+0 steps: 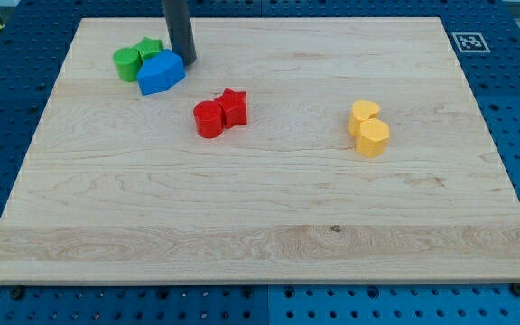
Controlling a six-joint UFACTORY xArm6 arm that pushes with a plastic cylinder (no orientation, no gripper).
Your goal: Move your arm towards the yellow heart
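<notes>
Rod instead of a claw on this arm: no jaws to spread or pinch, just a dark shaft ending in my tip (188, 61), resting on the board near the top-left corner. Tip sits touching or just beside the upper right side of the blue block (161, 73); contact cannot be confirmed. Green blocks, a rounded one (127, 64) and a second one (150, 48) of unclear shape, crowd the blue one toward the left edge. Red pair, cylinder (209, 119) and star (233, 106), lie near the board's middle. Yellow heart (364, 115) sits toward the right edge, touching a second yellow block (373, 138) below it. From the tip, the heart lies well apart, rightward and slightly toward the bottom edge. A straight line there looks to pass above the red pair.
</notes>
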